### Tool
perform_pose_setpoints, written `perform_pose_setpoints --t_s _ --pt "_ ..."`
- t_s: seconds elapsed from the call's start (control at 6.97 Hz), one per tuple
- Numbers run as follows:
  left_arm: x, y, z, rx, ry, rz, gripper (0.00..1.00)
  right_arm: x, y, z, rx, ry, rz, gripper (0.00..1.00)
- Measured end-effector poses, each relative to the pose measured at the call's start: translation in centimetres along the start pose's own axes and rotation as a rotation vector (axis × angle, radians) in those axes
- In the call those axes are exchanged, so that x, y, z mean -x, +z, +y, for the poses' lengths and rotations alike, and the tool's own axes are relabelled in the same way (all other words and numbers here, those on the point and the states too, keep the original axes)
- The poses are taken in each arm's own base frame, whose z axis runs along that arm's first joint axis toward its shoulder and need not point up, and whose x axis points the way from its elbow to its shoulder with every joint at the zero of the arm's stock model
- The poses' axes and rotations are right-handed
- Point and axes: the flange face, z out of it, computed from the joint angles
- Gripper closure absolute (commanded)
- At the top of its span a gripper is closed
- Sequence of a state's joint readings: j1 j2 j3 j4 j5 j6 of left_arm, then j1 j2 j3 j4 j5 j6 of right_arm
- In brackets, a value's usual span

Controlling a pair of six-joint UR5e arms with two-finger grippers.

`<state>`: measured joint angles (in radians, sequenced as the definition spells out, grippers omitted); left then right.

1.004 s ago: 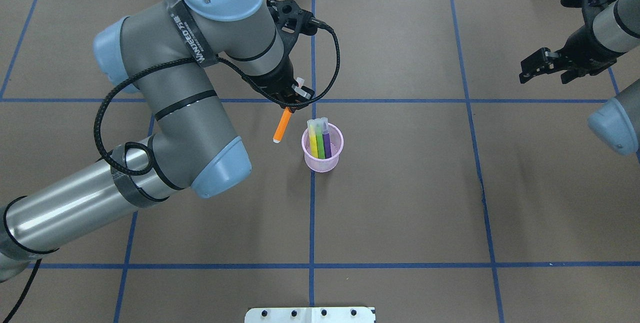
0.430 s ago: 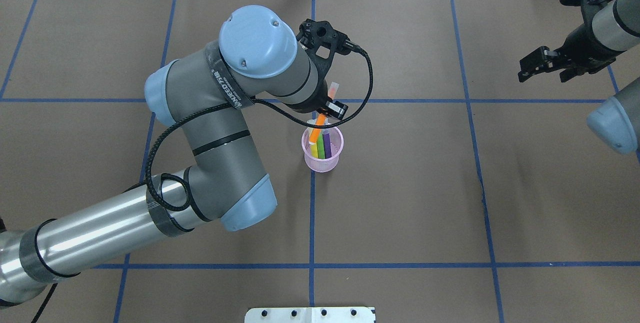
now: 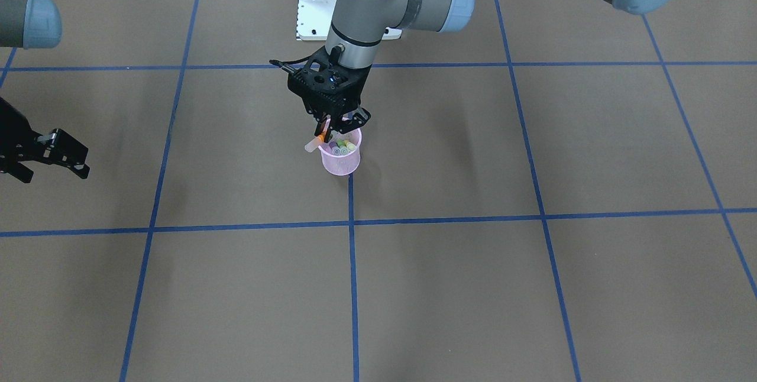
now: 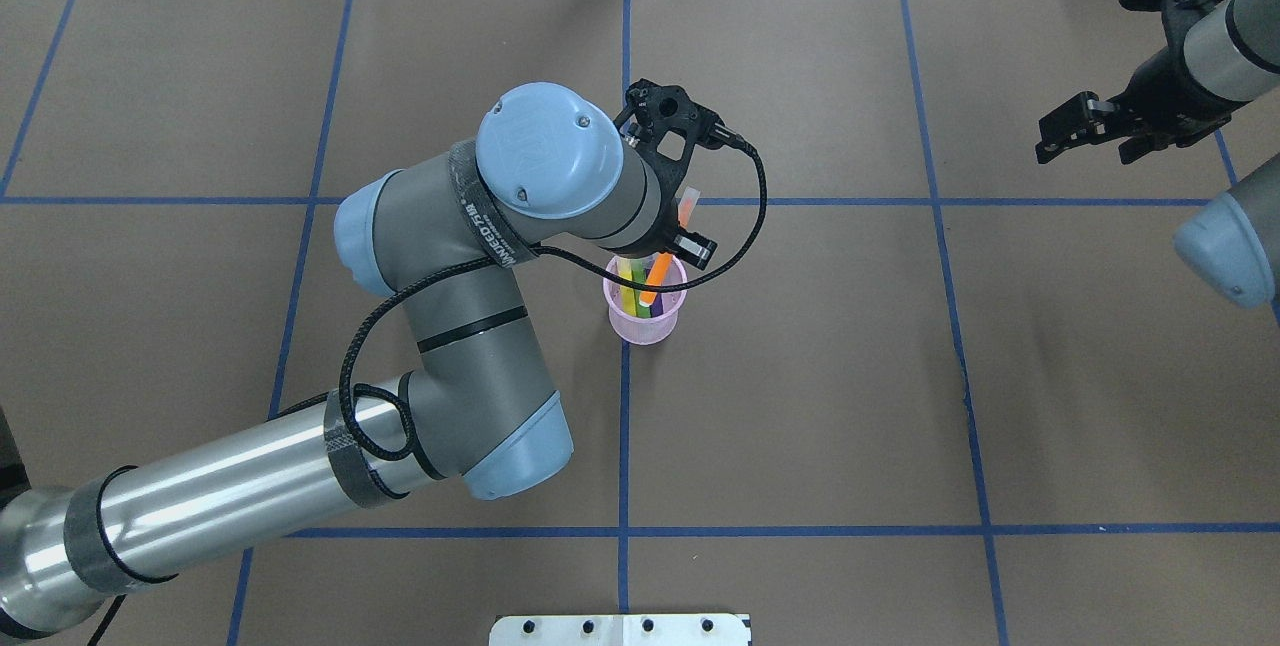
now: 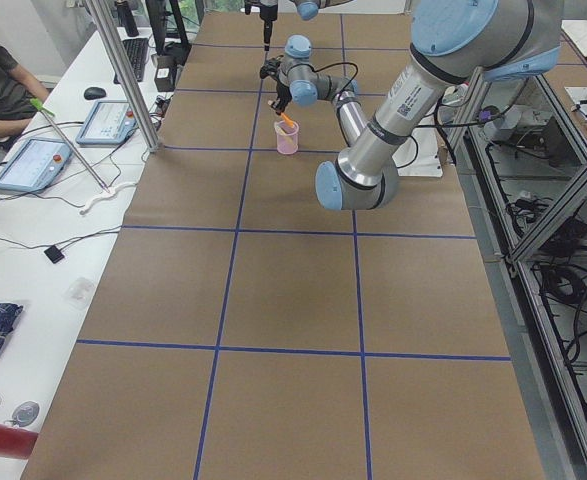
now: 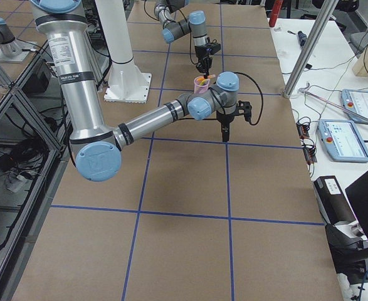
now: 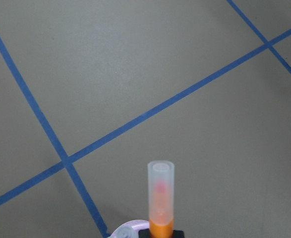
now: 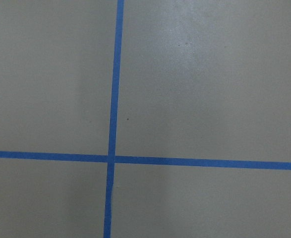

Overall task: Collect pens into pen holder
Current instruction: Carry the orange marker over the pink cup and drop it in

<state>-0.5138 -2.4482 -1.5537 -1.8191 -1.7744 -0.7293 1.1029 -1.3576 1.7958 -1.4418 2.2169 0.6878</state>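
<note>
The pink mesh pen holder (image 4: pixel 645 321) stands at the table's middle and also shows in the front view (image 3: pixel 341 162). A green pen (image 4: pixel 630 291) stands in it next to a yellowish one. The purple pen shows only as a cap in the front view (image 3: pixel 334 145). My left gripper (image 4: pixel 680 241) is shut on the orange pen (image 4: pixel 655 278). It holds the pen tilted over the holder, lower end inside the rim and pale cap end (image 7: pixel 161 193) up. My right gripper (image 4: pixel 1087 151) is open and empty far off at the right.
Brown table cover with blue tape grid lines (image 4: pixel 624 426). The white robot base plate (image 4: pixel 620 629) is at the near edge. The left arm's elbow (image 4: pixel 520 446) hangs over the table left of the holder. An operator's desk with tablets (image 5: pixel 33 160) runs along one table side.
My left gripper carried the orange pen rightward from beside the holder to over it. The pen's lower end now sits inside the rim. The right arm barely moved.
</note>
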Motion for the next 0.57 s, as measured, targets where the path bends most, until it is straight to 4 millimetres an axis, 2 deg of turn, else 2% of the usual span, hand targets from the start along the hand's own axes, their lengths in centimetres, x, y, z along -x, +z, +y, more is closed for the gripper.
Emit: perform_pose_setpoints --t_s 0.14,0.43,0.57 --pt "0.0 0.1 0.0 -0.002 0.003 0.000 0.01 0.0 0.0 0.0 0.000 0.000 -0.001 0.01" --pt "-0.1 -0.1 0.0 -0.010 0.003 0.006 0.01 0.0 0.0 0.0 0.000 0.000 -0.001 0.01" --pt "0.5 -1.0 -0.5 -0.030 -0.006 0.011 0.01 -0.2 -0.1 -0.1 -0.002 0.001 0.000 0.01"
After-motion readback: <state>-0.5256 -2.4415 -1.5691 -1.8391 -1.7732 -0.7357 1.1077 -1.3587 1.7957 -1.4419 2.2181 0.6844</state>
